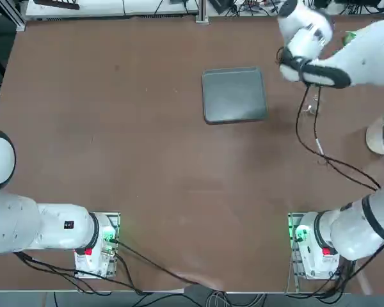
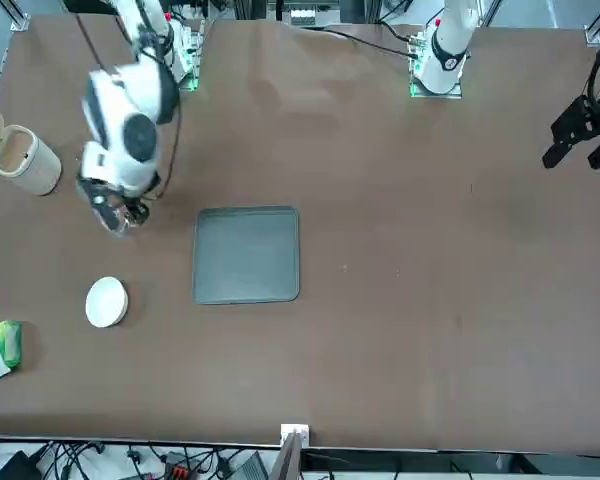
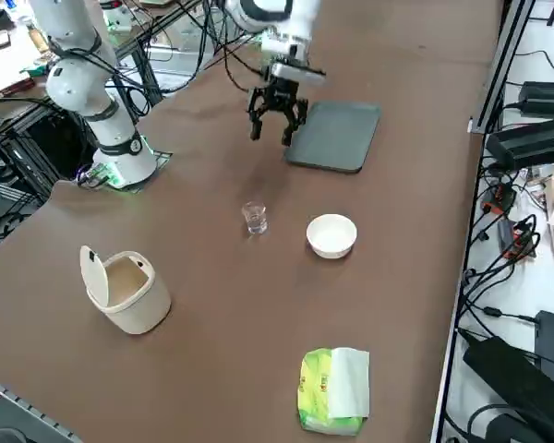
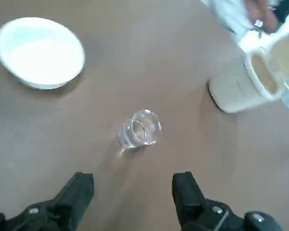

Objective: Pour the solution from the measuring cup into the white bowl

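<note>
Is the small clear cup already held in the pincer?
No, the clear cup stands on the table, ahead of the right pincer's open fingers.

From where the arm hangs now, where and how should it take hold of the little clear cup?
Probably by opposite sides of the cup's wall, coming down from above: it stands upright, round and narrow, and the open tool looks wider than it.

Clear measuring cup (image 3: 255, 218) upright on table, near round white bowl (image 3: 331, 236).
</note>
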Robot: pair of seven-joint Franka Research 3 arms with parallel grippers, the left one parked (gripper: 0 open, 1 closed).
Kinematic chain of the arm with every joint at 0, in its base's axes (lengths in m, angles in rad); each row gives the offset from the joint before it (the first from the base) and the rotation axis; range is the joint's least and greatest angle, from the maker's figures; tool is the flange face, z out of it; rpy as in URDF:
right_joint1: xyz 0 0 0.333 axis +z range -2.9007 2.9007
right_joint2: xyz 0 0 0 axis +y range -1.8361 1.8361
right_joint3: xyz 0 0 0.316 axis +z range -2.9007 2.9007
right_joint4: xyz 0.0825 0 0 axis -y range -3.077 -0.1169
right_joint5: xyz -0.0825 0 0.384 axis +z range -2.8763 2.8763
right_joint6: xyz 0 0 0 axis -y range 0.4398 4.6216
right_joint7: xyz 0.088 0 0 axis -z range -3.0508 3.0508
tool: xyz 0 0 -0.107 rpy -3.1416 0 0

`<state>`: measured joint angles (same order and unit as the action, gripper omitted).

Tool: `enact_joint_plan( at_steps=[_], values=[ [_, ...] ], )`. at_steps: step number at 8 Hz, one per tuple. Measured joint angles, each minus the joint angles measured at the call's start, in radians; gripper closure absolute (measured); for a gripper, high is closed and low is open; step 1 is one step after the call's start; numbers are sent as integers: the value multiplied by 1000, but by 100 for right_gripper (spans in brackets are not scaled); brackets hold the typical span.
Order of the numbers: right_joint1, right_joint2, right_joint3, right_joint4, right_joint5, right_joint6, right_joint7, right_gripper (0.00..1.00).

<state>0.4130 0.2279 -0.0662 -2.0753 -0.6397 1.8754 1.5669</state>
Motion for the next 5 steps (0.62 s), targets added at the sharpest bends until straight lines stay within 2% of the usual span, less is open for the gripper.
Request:
enact_joint_plan(
  at_steps=[3, 5],
  values=[
    [12, 161, -6, 21, -80, -2, 424, 5],
    [10, 248, -17, 73, -99, -47, 618, 5]
  ],
)
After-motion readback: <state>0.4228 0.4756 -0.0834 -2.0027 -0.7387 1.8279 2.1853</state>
